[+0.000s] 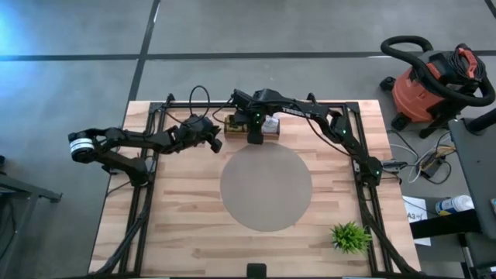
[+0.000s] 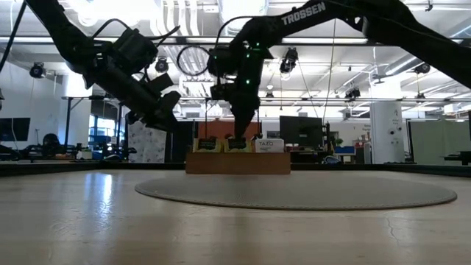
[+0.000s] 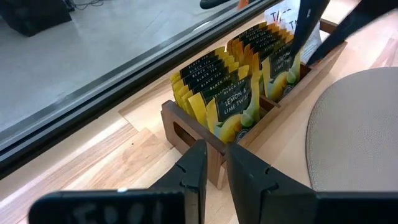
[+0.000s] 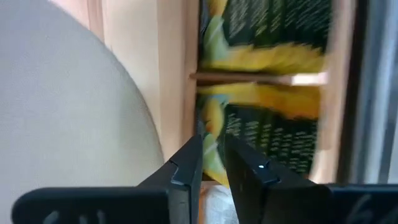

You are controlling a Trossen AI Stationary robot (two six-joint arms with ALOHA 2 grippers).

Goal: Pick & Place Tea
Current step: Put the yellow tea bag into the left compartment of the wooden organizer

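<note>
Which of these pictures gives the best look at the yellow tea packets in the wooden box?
The left wrist view: the tea packets stand in rows in the wooden tray, labels readable. The right wrist view shows them close but smeared, the right gripper at one's edge. The low view shows only their tops; the high view mostly hides them.

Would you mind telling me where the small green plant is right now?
In the high view the plant stands near the table's right edge, beyond the round mat.
</note>
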